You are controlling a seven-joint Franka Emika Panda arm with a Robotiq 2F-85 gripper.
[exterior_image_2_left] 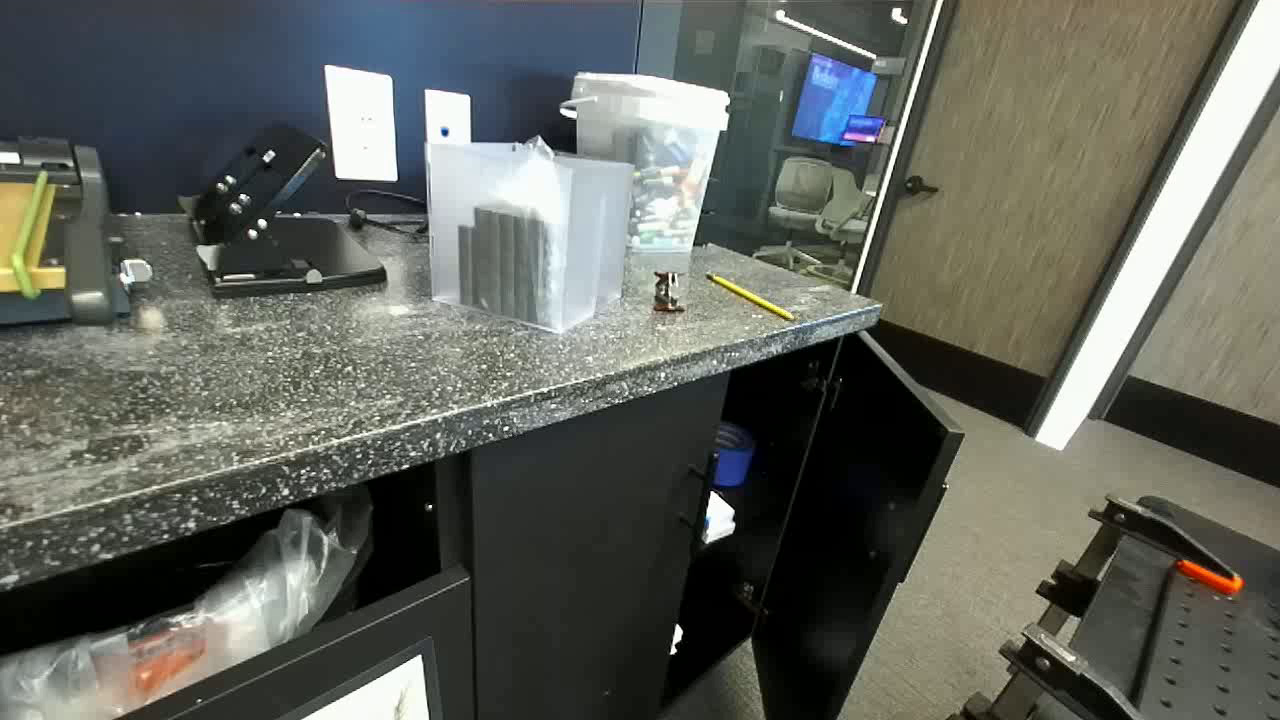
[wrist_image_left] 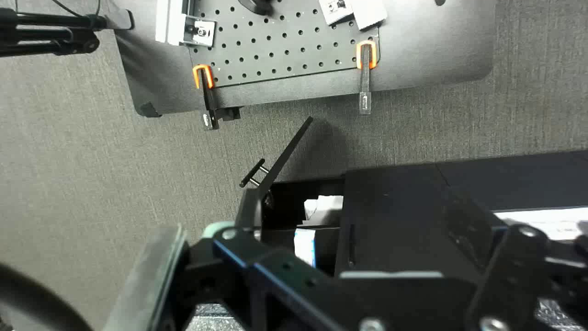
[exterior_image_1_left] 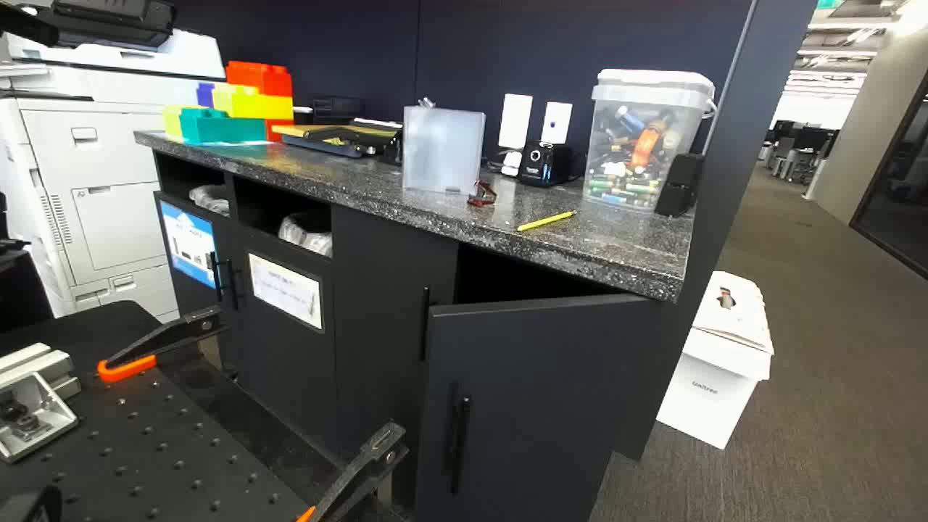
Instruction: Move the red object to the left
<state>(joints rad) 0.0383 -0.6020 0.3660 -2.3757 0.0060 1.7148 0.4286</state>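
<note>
Red object [exterior_image_2_left: 665, 291], small, dark red: on the tabletop [exterior_image_2_left: 330, 370]

1. Red object: your piece sits toward the end edge above the open cabinet door [exterior_image_1_left: 529, 406]; both exterior views show you this.
2. Translucent container [exterior_image_2_left: 590, 230]: just beside the red object, farther from that end edge; in an exterior view you see a gap between the two. Grey slabs [exterior_image_2_left: 505, 265] inside.
3. Yellow pencil [exterior_image_1_left: 547, 220]: one, lying near the red object, on the side toward that end edge.
4. Lidded bucket [exterior_image_1_left: 645, 145]: small mixed contents, near the back corner of that end.
5. Tool [wrist_image_left: 358, 216]: in the wrist view you see its fingers standing apart, the cabinet [wrist_image_left: 390, 207] showing between them.
</note>
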